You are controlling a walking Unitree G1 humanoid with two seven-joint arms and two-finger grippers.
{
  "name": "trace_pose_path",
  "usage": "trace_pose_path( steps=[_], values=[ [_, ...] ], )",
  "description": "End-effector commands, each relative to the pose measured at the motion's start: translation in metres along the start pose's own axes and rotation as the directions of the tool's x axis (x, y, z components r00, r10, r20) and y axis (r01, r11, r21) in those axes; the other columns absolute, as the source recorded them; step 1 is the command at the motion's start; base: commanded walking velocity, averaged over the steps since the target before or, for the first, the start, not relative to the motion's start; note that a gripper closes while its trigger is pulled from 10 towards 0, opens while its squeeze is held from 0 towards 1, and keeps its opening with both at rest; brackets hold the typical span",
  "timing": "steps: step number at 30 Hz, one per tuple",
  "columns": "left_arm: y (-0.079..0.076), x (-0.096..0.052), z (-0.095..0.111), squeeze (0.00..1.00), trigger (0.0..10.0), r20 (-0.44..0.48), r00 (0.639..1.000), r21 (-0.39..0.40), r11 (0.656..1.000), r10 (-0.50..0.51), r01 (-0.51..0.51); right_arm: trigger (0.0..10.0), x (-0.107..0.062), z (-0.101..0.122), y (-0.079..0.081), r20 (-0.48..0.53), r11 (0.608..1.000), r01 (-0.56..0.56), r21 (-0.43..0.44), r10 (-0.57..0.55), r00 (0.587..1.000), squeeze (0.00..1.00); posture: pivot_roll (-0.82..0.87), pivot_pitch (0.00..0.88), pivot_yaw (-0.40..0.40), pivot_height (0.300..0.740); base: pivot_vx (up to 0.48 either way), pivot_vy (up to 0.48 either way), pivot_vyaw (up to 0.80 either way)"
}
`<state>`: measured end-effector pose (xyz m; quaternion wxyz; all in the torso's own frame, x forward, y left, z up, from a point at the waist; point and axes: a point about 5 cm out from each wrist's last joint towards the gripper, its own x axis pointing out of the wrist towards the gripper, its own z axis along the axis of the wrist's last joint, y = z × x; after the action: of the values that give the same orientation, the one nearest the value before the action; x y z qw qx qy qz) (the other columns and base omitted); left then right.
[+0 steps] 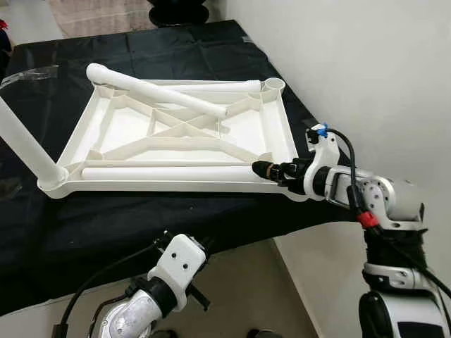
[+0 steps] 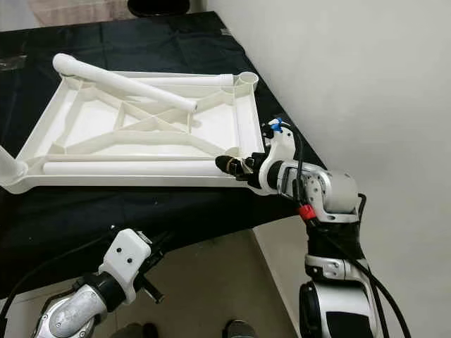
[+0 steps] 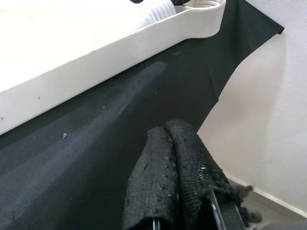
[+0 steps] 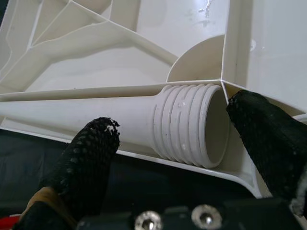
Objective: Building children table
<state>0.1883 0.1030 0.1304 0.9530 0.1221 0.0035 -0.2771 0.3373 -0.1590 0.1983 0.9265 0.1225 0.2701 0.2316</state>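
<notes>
Closing squarely on the ribbed neck looked the wise way to lift this leg. Left to right: the left tool [image 1: 201,292] hung clenched below the counter [image 1: 176,218]; the loose leg [image 4: 144,120] lay in the upturned tabletop [image 1: 176,184], its threaded end between the right tool [image 4: 177,139]'s spread fingers.

I am working in a plain domestic room, not a workshop. My work surface is a low platform covered by a black cloth [image 1: 176,225], pushed against a bare white wall [image 1: 366,63] above a beige floor [image 1: 261,296]. A white plastic children's table top [image 1: 183,134] lies inverted on the cloth, and a patterned rug [image 1: 99,14] lies beyond.
</notes>
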Motion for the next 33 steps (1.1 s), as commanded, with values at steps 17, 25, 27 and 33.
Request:
trace_pose_path(
  steps=[17, 25, 27, 33],
  values=[
    [-0.003, 0.0, 0.0, 0.0, 10.0, 0.004, 1.0, 0.009, 1.0, -0.003, 0.003, 10.0, 0.014, -0.001, 0.021, -0.109, 0.967, -0.174, 0.184, 0.196, 0.975, 0.0, -0.07, 0.175, -0.105, 0.74, 0.0, 0.0, 0.0],
    [-0.004, 0.001, 0.0, 0.0, 10.0, 0.005, 1.0, 0.005, 1.0, 0.0, 0.0, 10.0, 0.015, 0.01, 0.024, -0.134, 0.961, -0.199, 0.192, 0.226, 0.965, 0.0, -0.07, 0.172, -0.11, 0.74, 0.0, 0.0, 0.0],
    [-0.004, 0.001, 0.0, 0.0, 10.0, 0.006, 1.0, 0.004, 1.0, 0.001, -0.001, 10.0, 0.015, 0.014, 0.024, -0.136, 0.959, -0.205, 0.198, 0.234, 0.963, 0.0, -0.07, 0.171, -0.115, 0.74, 0.0, 0.0, 0.0],
    [-0.004, 0.001, 0.0, 0.0, 10.0, 0.007, 1.0, 0.004, 1.0, 0.005, -0.005, 10.0, 0.013, 0.016, 0.026, -0.179, 0.945, -0.231, 0.23, 0.275, 0.945, 0.0, -0.07, 0.173, -0.118, 0.74, 0.0, 0.0, 0.0]
  ],
)
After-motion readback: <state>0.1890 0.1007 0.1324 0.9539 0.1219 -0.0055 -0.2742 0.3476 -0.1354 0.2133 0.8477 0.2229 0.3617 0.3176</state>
